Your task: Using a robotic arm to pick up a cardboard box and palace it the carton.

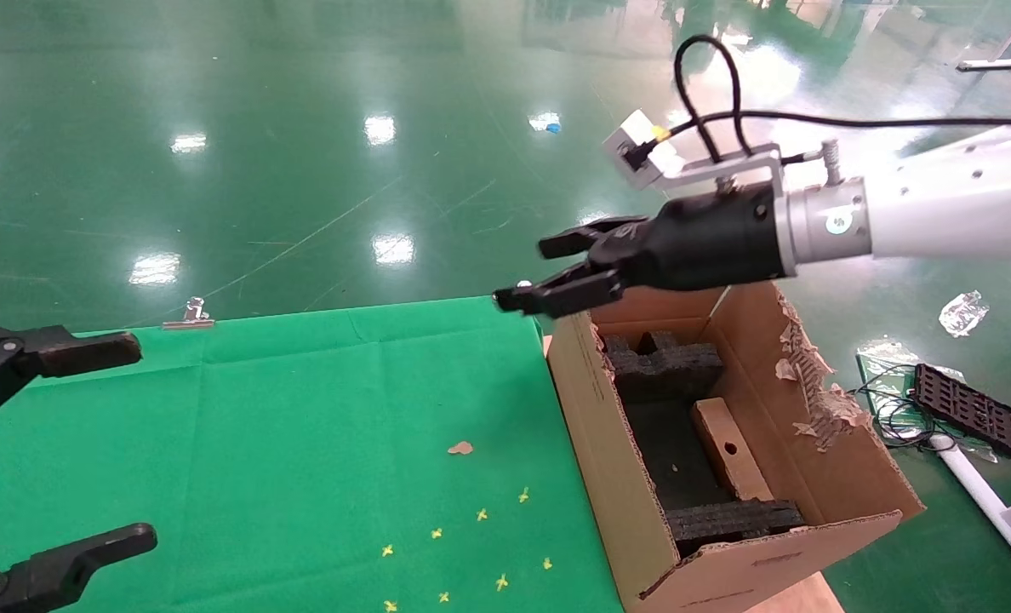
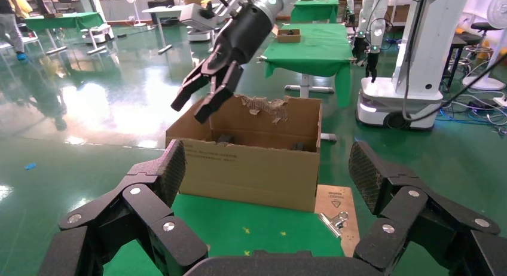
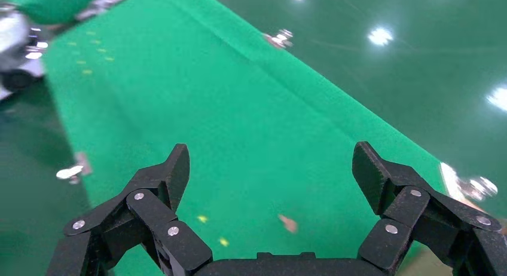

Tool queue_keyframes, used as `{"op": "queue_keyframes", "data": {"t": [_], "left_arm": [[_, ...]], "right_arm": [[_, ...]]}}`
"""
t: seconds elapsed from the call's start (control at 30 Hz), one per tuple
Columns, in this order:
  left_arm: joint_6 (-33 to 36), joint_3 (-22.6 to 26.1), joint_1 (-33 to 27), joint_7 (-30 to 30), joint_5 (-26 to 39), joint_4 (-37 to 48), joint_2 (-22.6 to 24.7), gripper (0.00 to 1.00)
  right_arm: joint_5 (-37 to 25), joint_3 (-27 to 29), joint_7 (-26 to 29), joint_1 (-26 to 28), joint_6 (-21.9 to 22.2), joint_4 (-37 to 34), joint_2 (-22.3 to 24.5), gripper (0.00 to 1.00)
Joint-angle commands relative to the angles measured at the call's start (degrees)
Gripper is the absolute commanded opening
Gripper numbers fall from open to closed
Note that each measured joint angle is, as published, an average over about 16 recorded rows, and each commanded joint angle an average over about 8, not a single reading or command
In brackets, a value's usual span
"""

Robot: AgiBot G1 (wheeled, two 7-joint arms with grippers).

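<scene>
Cardboard scrap (image 1: pixel 460 447) on green cloth (image 1: pixel 301 426)

Carton (image 2: pixel 251 168) side: a line of small dark print is running along the upper part of the wall; the characters are not showing clearly enough to read.
Carton (image 1: pixel 608 443) long wall, head view: faint dark print is running along it, unreadable.
Board (image 2: pixel 336 199) beside the carton: a triangular mark with small print under it is showing, unreadable.
Arm (image 1: pixel 837 223) ring: a small round logo is showing, with no letters to make out.
</scene>
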Motion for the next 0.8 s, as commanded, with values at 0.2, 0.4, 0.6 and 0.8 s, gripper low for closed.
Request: {"op": "queue_keyframes", "data": {"t": [0.2,0.4,0.6,0.8], "left_arm": [[0.0,0.0,0.0,0.0,0.0,0.0,0.0,1.0],[0.0,0.0,0.0,0.0,0.0,0.0,0.0,1.0],[0.0,0.1,0.0,0.0,0.0,0.0,0.0,1.0],[0.0,0.1,0.0,0.0,0.0,0.0,0.0,1.0]], "right_arm": [[3.1,8.7,-3.6,-8.0,-1.7,6.3,0.9,1.0],[5.7,16.1,-6.7,-14.9,-3.2,11.6,1.7,1.0],[8.4,23.6,-9.8,-21.8,-4.6,17.0,2.4,1.0],[11.1,31.1,-12.9,-28.7,-6.1,22.4,3.2,1.0]]}}
